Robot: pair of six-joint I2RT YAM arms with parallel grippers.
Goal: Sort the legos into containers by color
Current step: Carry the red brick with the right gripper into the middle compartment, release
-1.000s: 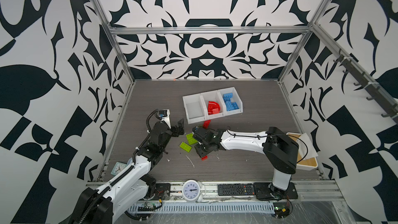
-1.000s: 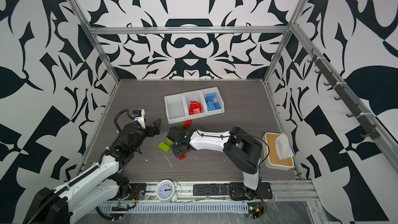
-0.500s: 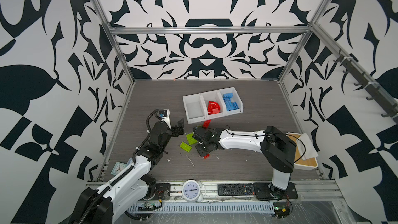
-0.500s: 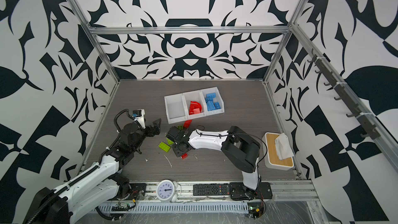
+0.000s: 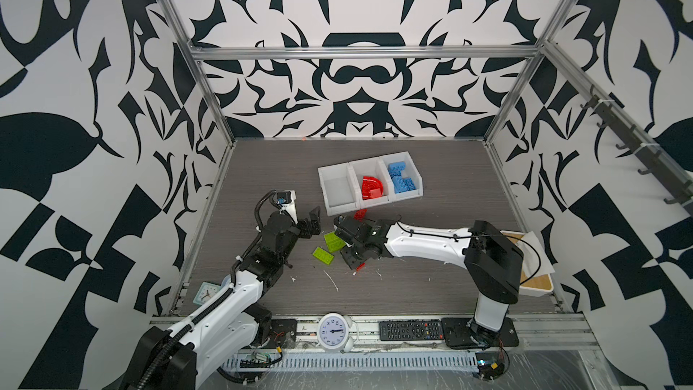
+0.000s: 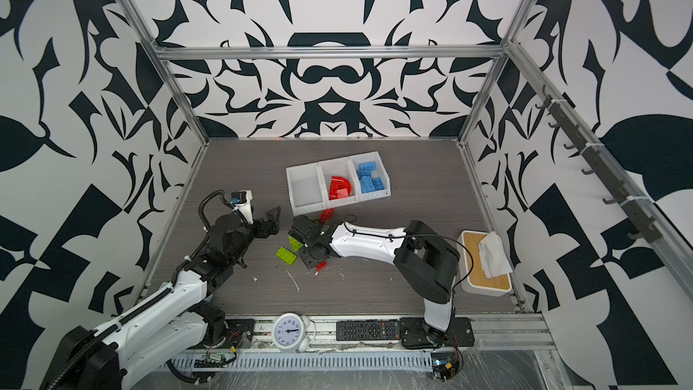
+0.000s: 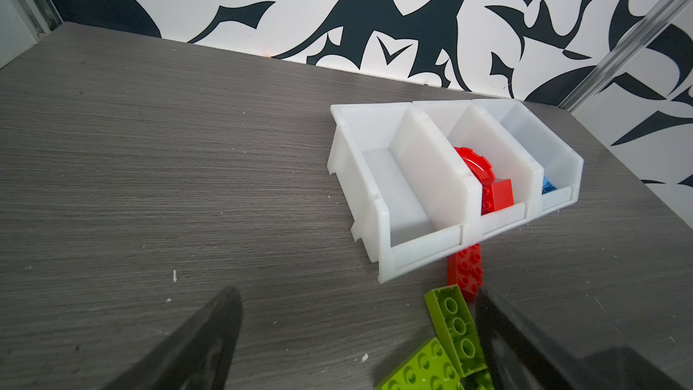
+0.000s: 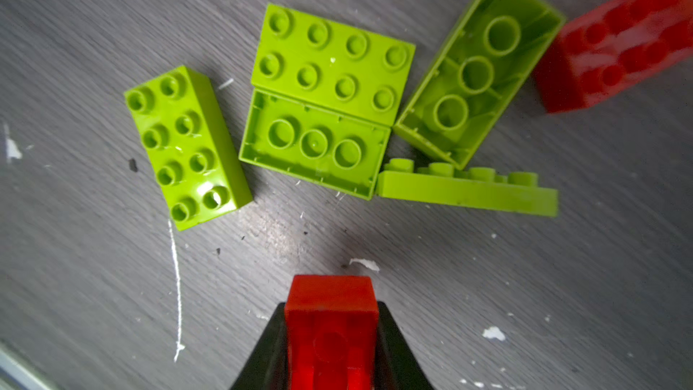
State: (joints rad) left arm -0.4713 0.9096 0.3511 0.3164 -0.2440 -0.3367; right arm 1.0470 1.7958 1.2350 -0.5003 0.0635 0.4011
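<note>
White bins (image 5: 339,208) hold red bricks (image 5: 371,187) mid, blue bricks (image 5: 401,180) right; open table (image 5: 281,166) behind. Left claw (image 5: 314,223) spread; right claw (image 8: 331,311) pinches red block (image 8: 330,288).

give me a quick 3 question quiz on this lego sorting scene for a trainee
1. True or false: the right hand is shut on a red brick.
2. In a top view, which of the three bins is empty: A left end, B middle, C right end?
3. Fill in: most loose bricks near that hand are ____.
Key: 1 true; 2 A; 3 green.
</note>
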